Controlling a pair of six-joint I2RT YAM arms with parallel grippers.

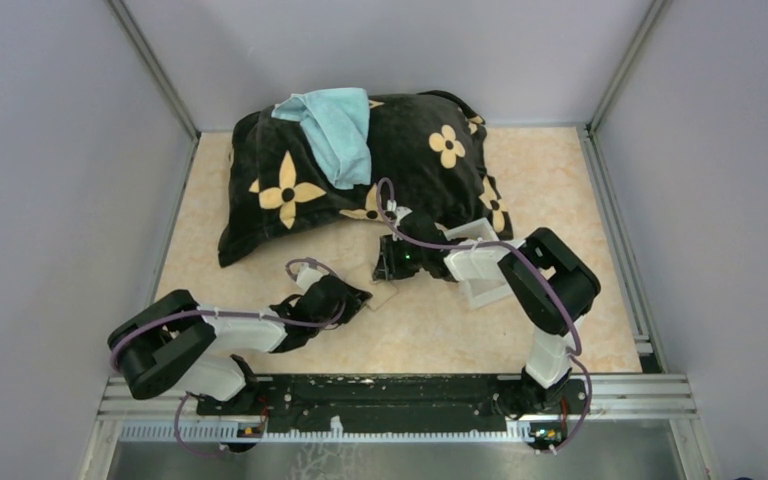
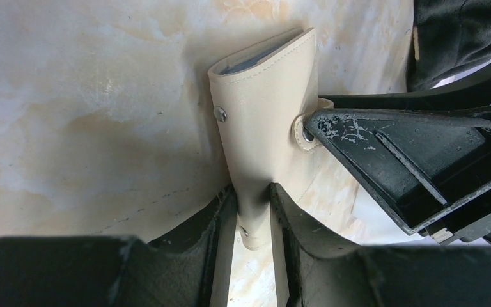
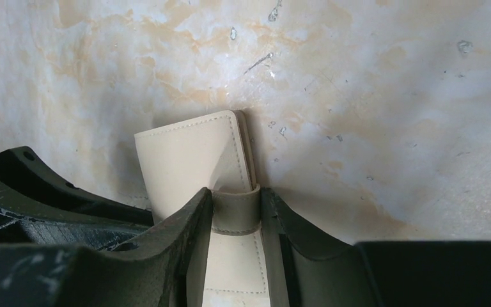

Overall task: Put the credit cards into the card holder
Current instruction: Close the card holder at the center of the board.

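Pale lilac-grey walls (image 1: 40, 150) on 3 sides, alu. frame posts (image 1: 155, 70) at rear corners. Tabletop (image 1: 560, 170) w/ beige marble-look surface, scuffed & speckled up close. Black rail (image 1: 390, 390) along near edge. Soft, even light.

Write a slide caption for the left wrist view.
Left tool pinches the cream leather bifold card holder while the right tool grips its snap tab.

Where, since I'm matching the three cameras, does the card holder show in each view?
Top external: card holder, a small tan patch mid-table.
Left wrist: centre, its lower end between the left gripper fingers.
Right wrist: lower centre, its tab between the right gripper fingers.
Shared landmark: the marbled tabletop beneath it.
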